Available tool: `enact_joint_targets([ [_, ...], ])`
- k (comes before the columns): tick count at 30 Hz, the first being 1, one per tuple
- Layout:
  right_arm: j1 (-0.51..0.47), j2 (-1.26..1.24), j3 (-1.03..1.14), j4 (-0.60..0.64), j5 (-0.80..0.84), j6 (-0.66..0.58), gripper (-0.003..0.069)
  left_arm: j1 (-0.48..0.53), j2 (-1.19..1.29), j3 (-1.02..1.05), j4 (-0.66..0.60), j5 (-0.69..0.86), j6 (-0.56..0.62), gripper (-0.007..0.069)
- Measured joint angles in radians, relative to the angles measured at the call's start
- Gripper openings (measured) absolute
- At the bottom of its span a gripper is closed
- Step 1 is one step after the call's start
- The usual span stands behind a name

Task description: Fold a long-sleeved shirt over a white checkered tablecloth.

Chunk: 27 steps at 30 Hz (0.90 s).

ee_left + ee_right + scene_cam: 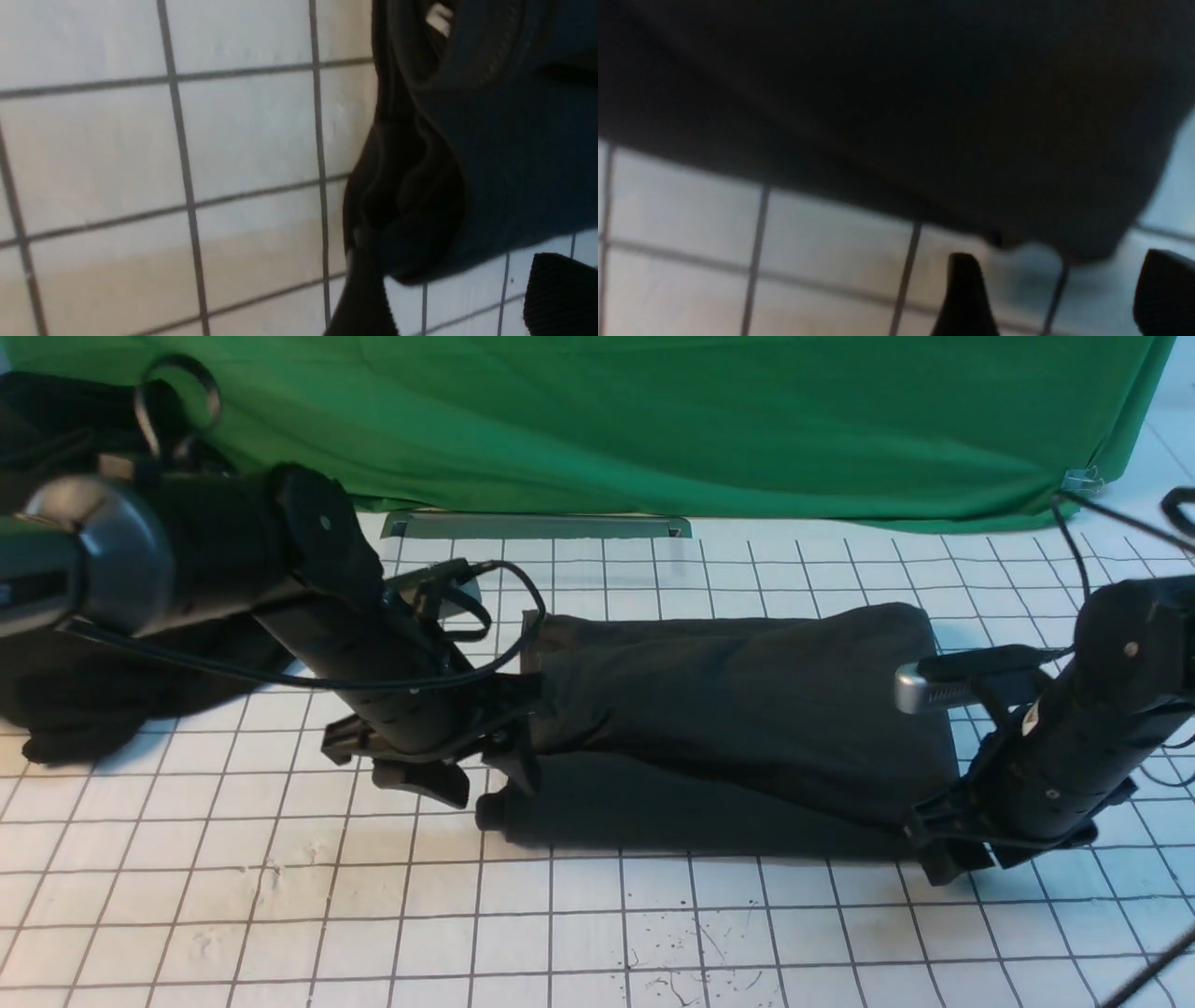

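Green backdrop (653, 420) hangs behind a surface covered by the white checkered tablecloth (597, 915). The long-sleeved shirt (747, 700) lies folded into 1 dark rectangle across the middle of the cloth, between the 2 arms. Left jaws: spread, at the shirt's left end, with collar fabric close against the fingertips (364, 298); contact cannot be confirmed. Right jaws: spread, at the shirt's near right corner, grid showing between them, nothing pinched. A dark fabric heap (84, 700) sits far left.
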State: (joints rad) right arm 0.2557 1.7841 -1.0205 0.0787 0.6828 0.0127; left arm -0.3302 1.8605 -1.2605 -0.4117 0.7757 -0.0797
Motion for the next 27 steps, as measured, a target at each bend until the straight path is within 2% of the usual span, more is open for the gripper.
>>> enact_joint_targets([
  [3,0.0,0.021,-0.001,-0.004,-0.021,0.0,0.045,0.0,0.03,0.0,-0.03,-0.039,0.029,0.0455],
  [5,0.0,0.023,-0.001,-0.005,-0.026,0.0,0.0426,0.0,0.044,0.0,-0.048,-0.042,0.044,0.0426],
  [9,0.0,0.023,-0.001,0.0,-0.043,-0.02,0.0207,0.0,0.067,0.0,-0.097,-0.04,0.08,0.0216],
  [11,0.0,0.016,-0.001,0.008,-0.04,-0.034,0.0069,0.0,0.068,0.0,-0.112,-0.035,0.089,0.0067],
  [15,0.0,-0.03,-0.001,0.009,-0.011,-0.043,0.0015,0.0,0.032,0.0,-0.109,-0.007,0.109,0.0011],
  [21,0.001,-0.168,0.042,0.019,0.066,-0.047,0.001,-0.006,-0.089,0.003,-0.069,0.094,0.08,0.001],
  [27,0.022,-0.287,0.266,0.042,0.037,0.003,0.0013,-0.062,-0.197,0.136,-0.069,0.145,0.08,0.001],
])
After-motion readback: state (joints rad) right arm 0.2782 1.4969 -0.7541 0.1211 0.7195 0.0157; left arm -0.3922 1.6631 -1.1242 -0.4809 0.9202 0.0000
